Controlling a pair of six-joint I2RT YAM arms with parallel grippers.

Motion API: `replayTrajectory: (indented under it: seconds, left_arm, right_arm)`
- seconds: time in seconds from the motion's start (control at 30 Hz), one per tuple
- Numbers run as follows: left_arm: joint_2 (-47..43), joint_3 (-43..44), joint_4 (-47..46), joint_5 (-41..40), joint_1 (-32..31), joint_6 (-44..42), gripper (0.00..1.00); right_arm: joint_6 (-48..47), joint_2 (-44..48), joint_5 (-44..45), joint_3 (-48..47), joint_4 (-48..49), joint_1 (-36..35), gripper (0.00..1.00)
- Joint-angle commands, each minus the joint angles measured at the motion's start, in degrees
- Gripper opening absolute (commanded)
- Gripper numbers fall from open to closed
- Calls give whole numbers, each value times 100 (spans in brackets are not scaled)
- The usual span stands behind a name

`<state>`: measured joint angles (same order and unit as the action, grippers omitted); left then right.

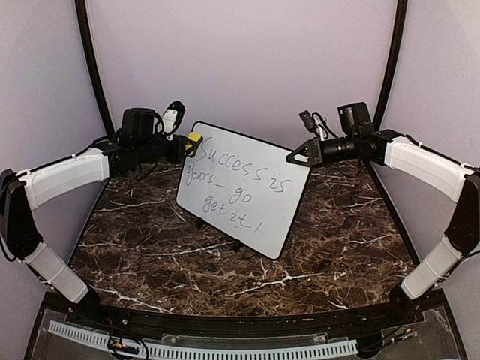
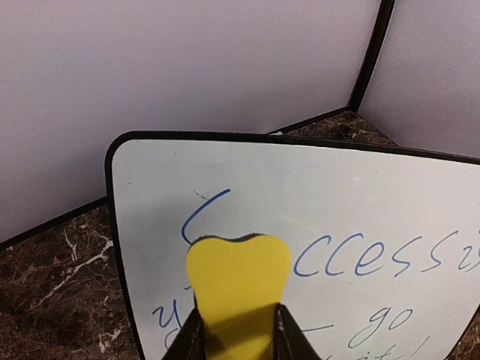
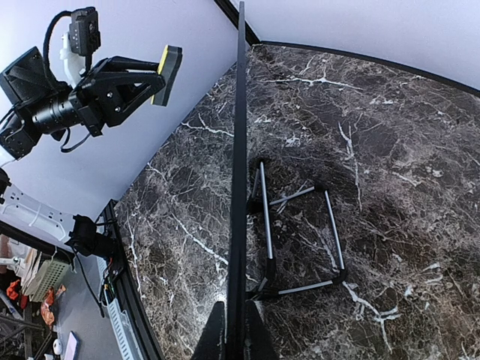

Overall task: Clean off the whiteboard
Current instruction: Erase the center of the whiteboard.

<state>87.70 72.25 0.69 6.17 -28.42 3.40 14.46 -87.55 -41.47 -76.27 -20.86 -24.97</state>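
Note:
The whiteboard (image 1: 244, 187) stands tilted on the marble table, with blue handwriting "Success is yours go get it!". My left gripper (image 1: 189, 144) is shut on a yellow eraser block (image 1: 194, 139) at the board's top left corner. In the left wrist view the eraser (image 2: 236, 289) covers part of the first word on the board (image 2: 337, 202). My right gripper (image 1: 294, 159) is shut on the board's top right edge. The right wrist view shows the board edge-on (image 3: 238, 172) between the fingers (image 3: 212, 341), and the left gripper with the eraser (image 3: 166, 66) a little off the board.
The board's wire stand (image 3: 296, 240) with silver rods rests on the dark marble table (image 1: 330, 247) behind the board. Curved grey walls (image 1: 240, 60) enclose the table at the back and sides. A cable tray (image 1: 202, 349) runs along the near edge.

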Motion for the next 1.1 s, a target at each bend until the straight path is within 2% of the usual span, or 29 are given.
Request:
replayTrajectory:
  seconds: [0.0,0.2,0.47,0.67,1.07]
  left_arm:
    - [-303,-383,80,231,-59,218,25]
    - [-352,-750,410,-34,-458,113,25]
    - [-339,-1408,429,-105,-1000,454,24]
    - [-172,-1662,979,-280,-1746,722,23]
    - [402,-1669,1707,-285,-2091,1288,21]
  right_arm:
    - [-22,72,-201,-182,220,1,0]
    - [-15,120,-186,-204,217,3,0]
    - [19,184,-99,-208,217,40,0]
    - [98,275,-80,-257,248,178,0]
    - [262,286,-244,-40,536,238,0]
